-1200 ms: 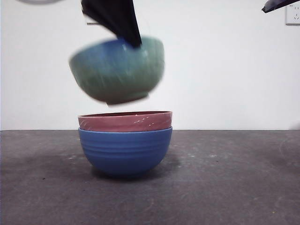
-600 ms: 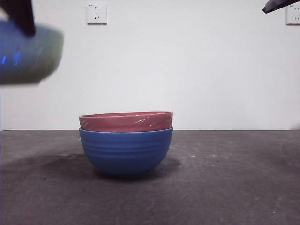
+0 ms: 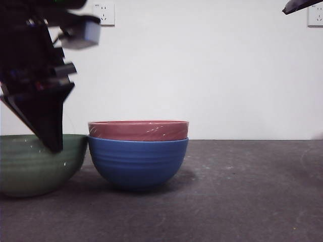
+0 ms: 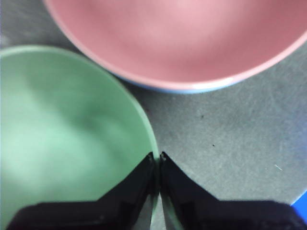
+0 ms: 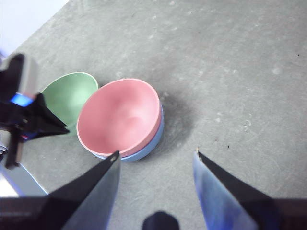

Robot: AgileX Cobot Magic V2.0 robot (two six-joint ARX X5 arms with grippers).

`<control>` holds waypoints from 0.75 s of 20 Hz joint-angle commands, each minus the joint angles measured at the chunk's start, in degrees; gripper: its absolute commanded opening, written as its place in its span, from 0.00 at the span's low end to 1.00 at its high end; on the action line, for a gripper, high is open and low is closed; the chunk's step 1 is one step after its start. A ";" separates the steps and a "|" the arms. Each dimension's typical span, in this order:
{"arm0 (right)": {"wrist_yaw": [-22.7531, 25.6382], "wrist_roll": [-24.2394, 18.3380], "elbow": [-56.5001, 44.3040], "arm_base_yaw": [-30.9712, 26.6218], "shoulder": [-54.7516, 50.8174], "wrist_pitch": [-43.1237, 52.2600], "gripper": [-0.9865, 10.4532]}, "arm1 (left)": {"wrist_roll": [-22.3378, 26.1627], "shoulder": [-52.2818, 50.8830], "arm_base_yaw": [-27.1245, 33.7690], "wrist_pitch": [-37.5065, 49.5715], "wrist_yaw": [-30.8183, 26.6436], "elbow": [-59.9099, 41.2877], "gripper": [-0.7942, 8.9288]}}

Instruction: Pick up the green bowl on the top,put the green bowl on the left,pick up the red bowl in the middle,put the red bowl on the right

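Front view: the green bowl [image 3: 38, 164] sits on the desk [image 3: 227, 201], touching the blue bowl [image 3: 138, 162] that nests the red bowl [image 3: 138, 130]; left wrist view: the left fingers [image 4: 157, 163] pinch the green rim; right wrist view: the right fingers [image 5: 156, 165] hang spread, well apart; the red bowl looks stiff, glossy, likely slippery; best pinched at its rim.

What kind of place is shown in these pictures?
Probably a robot test room or lab: a bare white wall with power sockets, a plain grey table, and only the stacked bowls and the green bowl.
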 commanded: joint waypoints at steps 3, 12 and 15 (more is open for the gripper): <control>-0.13 -0.07 0.09 0.13 0.13 0.15 0.31 | -0.85 2.01 0.13 -1.53 0.09 -0.26 0.18; 0.22 -0.04 0.35 5.81 5.46 5.64 0.32 | -9.38 -10.21 0.22 -4.72 4.72 0.31 0.43; 4.31 -0.37 2.34 12.46 12.17 6.60 0.32 | -10.03 -18.82 1.18 -6.71 4.79 3.08 0.43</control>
